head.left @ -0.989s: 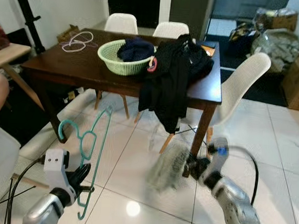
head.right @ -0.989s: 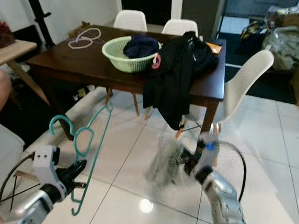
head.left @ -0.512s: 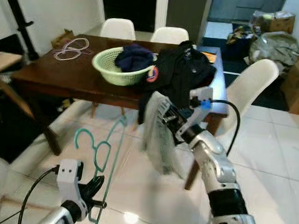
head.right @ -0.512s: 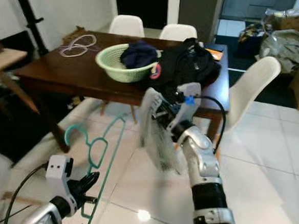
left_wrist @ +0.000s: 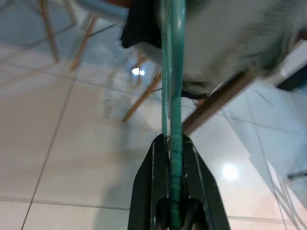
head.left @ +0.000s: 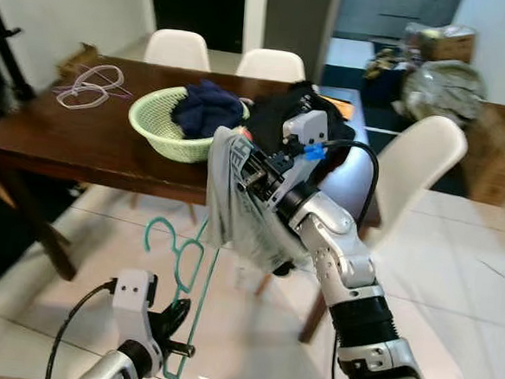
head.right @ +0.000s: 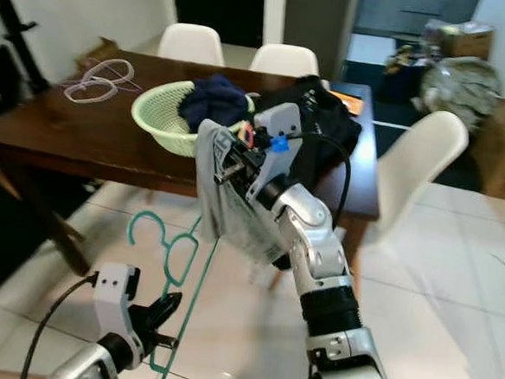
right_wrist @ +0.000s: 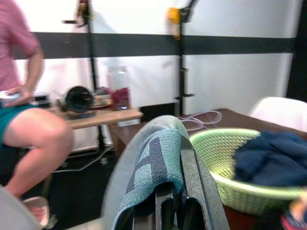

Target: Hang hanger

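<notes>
Head views: the right gripper (head.left: 252, 177) pinches a grey garment (head.left: 242, 215) above the teal hanger (head.left: 181, 276), which the left gripper (head.right: 164, 318) clamps at about table height. The hanger should rise squarely into the cloth.

Wrist views: a green basket (right_wrist: 240, 170) and the table (head.left: 82, 143) crowd behind; a seated person (right_wrist: 29, 124) sits far left.

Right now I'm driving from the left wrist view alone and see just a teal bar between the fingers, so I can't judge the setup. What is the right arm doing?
Observer: The right gripper is raised well above table height, shut on a grey garment that drapes below it.
Operator: And where is my hanger relative to that?
Observer: The teal hanger stands upright in the left gripper, its hook just left of the cloth.
Operator: Anything behind them?
Observer: A green basket of dark clothes sits on the brown table.
</notes>
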Available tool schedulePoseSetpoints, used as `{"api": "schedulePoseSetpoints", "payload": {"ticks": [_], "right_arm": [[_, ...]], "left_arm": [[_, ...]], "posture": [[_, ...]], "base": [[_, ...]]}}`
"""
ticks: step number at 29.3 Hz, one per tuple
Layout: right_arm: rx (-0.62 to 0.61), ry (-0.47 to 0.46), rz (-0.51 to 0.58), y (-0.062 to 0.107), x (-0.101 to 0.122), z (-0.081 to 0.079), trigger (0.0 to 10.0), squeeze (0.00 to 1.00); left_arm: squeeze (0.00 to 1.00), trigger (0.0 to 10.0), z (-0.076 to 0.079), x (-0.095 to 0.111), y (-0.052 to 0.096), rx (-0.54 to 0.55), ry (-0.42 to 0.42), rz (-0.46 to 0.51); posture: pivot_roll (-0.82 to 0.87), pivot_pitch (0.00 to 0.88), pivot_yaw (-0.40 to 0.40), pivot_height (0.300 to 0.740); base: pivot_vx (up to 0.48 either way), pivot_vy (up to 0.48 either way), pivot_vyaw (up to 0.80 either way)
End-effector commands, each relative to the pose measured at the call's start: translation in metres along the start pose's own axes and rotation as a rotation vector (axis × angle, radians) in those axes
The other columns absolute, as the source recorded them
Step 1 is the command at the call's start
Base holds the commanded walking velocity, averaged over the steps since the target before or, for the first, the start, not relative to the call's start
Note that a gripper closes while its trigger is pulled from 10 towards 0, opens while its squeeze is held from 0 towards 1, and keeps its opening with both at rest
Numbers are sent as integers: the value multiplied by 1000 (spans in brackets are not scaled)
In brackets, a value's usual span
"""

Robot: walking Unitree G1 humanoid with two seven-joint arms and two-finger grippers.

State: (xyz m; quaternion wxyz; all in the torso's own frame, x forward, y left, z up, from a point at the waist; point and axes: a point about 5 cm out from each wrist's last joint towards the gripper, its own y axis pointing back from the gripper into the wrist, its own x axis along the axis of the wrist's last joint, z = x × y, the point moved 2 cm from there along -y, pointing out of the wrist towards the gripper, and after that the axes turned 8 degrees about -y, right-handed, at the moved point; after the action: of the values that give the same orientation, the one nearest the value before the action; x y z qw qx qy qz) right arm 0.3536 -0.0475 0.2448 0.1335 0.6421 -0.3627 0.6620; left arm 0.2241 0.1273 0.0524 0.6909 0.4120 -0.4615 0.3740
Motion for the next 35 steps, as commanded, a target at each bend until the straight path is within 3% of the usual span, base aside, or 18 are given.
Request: {"api": "schedulePoseSetpoints", "payload": {"ticks": [1, 10, 16, 26, 29, 35], "right_arm": [[34, 29, 8, -8, 6, -8, 10000, 0], [-24, -26, 33, -16, 14, -2, 10000, 0], [-45, -51, 28, -20, 18, 2, 10000, 0], [-105, -6, 64, -22, 29, 9, 10000, 0], [-69, 63, 19, -23, 22, 1, 10000, 0], [-60, 113, -20, -26, 13, -8, 10000, 0]], "left_arm": [[0, 10000, -1, 0, 2, 9, -15, -6], [0, 10000, 3, 1, 4, 17, -13, -2], [0, 10000, 4, 1, 5, 18, -10, -2], [0, 10000, 3, 1, 4, 14, -11, 6], [0, 10000, 3, 2, 4, 16, -13, 17], [0, 10000, 3, 4, 5, 15, -17, 39]], "posture": [[73, 0, -3, 740], [81, 0, -3, 740], [82, 0, -2, 740], [82, 0, 0, 740], [79, 0, 3, 740], [81, 0, 1, 740]], "base": [[341, 0, 800], [342, 0, 89], [342, 0, -772], [343, 0, -656], [295, 0, 0], [0, 0, 0]]}}
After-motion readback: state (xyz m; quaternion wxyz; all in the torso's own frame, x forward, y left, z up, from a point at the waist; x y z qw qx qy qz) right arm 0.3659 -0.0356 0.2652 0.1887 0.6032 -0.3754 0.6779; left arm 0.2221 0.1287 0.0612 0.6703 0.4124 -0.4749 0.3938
